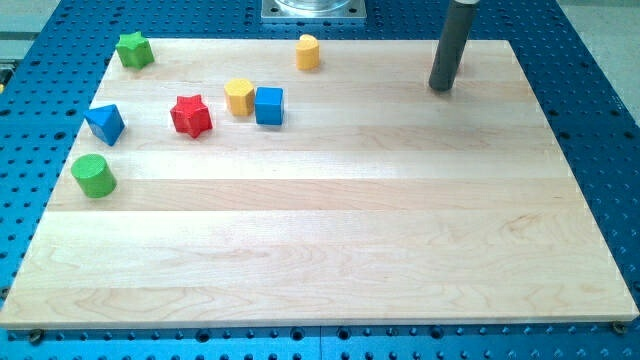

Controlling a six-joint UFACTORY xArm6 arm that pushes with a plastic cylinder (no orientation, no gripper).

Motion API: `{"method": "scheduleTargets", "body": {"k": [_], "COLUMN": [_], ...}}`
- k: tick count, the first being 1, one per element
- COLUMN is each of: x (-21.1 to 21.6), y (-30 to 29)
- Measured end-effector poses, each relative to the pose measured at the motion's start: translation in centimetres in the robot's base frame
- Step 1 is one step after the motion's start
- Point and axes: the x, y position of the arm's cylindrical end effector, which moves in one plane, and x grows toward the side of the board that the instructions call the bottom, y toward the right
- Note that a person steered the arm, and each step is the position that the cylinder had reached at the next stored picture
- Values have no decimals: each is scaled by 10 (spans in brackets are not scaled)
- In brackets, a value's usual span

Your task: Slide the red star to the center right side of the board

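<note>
The red star (191, 115) lies on the wooden board (330, 220) in the upper left part of the view. My tip (441, 87) rests near the board's top right, far to the right of the red star. A yellow hexagonal block (239, 97) and a blue cube (269, 105) sit side by side just right of the star.
A blue triangular block (105, 123) and a green cylinder (93, 176) lie at the left edge. A green star (134, 49) sits at the top left corner. A yellow heart-shaped block stands at the top edge. A blue perforated table (600, 120) surrounds the board.
</note>
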Motion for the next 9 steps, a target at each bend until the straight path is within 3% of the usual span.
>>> {"method": "scheduleTargets", "body": {"k": [1, 2, 3, 4, 5, 9], "x": [0, 25, 95, 182, 189, 192], "y": [0, -36, -88, -229, -259, -242]}}
